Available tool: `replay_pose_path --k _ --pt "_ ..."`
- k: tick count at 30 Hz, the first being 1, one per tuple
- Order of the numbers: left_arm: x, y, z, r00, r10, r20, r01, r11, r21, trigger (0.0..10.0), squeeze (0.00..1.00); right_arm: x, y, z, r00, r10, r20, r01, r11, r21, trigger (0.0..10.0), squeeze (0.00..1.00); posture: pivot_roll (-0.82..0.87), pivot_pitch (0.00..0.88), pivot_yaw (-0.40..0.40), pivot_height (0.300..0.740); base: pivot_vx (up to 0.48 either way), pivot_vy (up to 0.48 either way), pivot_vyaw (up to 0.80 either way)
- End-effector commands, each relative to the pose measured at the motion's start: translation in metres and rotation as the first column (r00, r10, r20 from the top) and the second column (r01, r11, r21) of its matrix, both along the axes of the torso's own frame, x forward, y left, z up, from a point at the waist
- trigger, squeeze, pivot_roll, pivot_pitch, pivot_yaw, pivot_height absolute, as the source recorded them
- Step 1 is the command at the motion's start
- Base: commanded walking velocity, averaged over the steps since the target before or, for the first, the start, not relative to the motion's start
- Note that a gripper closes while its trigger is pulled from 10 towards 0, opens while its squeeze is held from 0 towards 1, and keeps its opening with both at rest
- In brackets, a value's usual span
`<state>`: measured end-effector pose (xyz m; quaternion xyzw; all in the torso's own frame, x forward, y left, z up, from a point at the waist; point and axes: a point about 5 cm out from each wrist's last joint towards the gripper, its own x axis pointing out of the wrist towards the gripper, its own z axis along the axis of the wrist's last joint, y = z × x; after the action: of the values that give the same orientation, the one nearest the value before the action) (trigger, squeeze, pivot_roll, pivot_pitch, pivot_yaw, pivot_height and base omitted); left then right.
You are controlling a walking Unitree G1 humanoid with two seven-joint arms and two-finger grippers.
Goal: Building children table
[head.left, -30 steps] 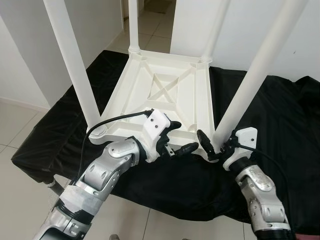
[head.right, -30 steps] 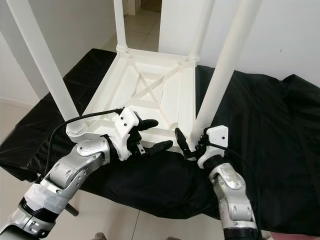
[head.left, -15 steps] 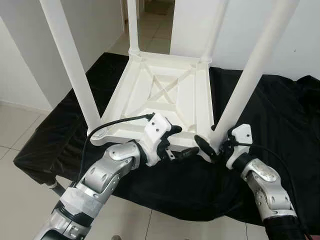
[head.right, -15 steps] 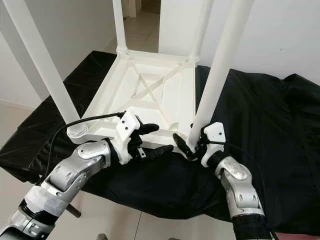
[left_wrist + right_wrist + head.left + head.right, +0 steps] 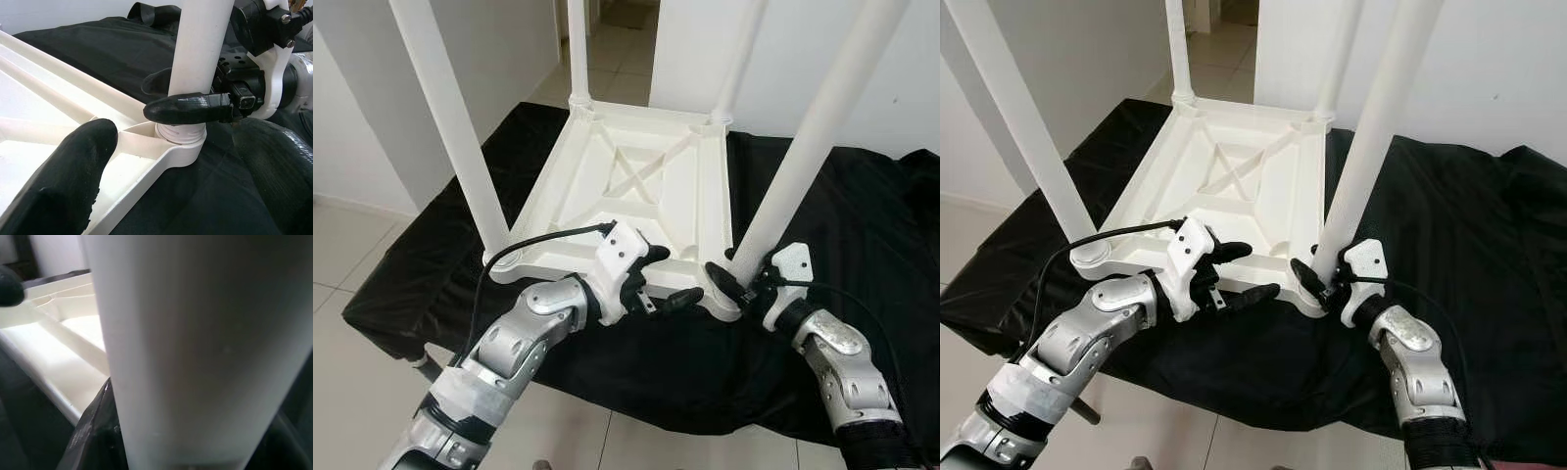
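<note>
A white children's table (image 5: 636,176) lies upside down on a black cloth, its four legs pointing up. My right gripper (image 5: 739,284) is at the base of the near right leg (image 5: 803,166), shut on it. One finger (image 5: 188,107) lies across the front of the leg and the other reaches behind it. In the right wrist view that leg (image 5: 195,347) stands right between the fingers. My left gripper (image 5: 671,277) is open at the table's near rim. One of its fingers (image 5: 63,181) is over the ribbed underside and the other is over the cloth.
The black cloth (image 5: 862,225) covers a low support and hangs over its edges. The near left leg (image 5: 450,127), far left leg (image 5: 576,49) and far right leg (image 5: 739,49) rise on the other corners. Tiled floor (image 5: 342,255) and white walls surround it, with a doorway behind.
My right gripper has turned and shifted a little at the near right leg and its fingers now sit around the leg's base. The left gripper has hardly moved.
</note>
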<state>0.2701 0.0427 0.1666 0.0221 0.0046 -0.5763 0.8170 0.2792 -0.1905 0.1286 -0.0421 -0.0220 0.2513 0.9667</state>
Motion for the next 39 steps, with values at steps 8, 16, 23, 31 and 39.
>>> replay_pose_path --k 8,16,23,31,39 --pt "-0.005 -0.003 0.002 0.993 -0.121 0.005 0.121 0.993 0.005 10.0 0.00 -0.007 0.000 -0.008 0.970 -0.239 -0.034 0.241 0.968 0.064 10.0 0.00 -0.08 0.008 -0.009 0.740 0.000 0.000 0.00" --pt "-0.005 -0.004 0.000 0.993 -0.118 -0.002 0.118 0.993 0.002 10.0 0.00 -0.015 0.008 -0.017 0.891 -0.451 -0.053 0.454 0.884 0.115 10.0 0.00 -0.09 0.012 -0.010 0.740 0.000 0.000 0.00" --pt "-0.006 -0.009 0.002 0.993 -0.120 -0.005 0.120 0.993 -0.012 10.0 0.00 -0.021 0.036 -0.017 0.758 -0.643 -0.111 0.651 0.739 0.173 10.0 0.00 -0.08 0.015 0.001 0.740 0.000 0.000 0.00" --pt "-0.010 -0.011 -0.002 0.989 -0.148 -0.015 0.147 0.989 -0.014 10.0 0.00 -0.026 0.036 -0.010 0.803 -0.594 -0.049 0.591 0.782 0.200 10.0 0.00 -0.12 0.000 0.019 0.740 0.000 0.000 0.00" --pt "-0.015 -0.020 -0.003 0.985 -0.172 -0.017 0.172 0.985 -0.029 10.0 0.00 -0.036 0.032 -0.007 0.852 -0.524 -0.007 0.513 0.832 0.211 10.0 1.00 -0.13 0.000 0.025 0.740 0.000 0.000 0.00"
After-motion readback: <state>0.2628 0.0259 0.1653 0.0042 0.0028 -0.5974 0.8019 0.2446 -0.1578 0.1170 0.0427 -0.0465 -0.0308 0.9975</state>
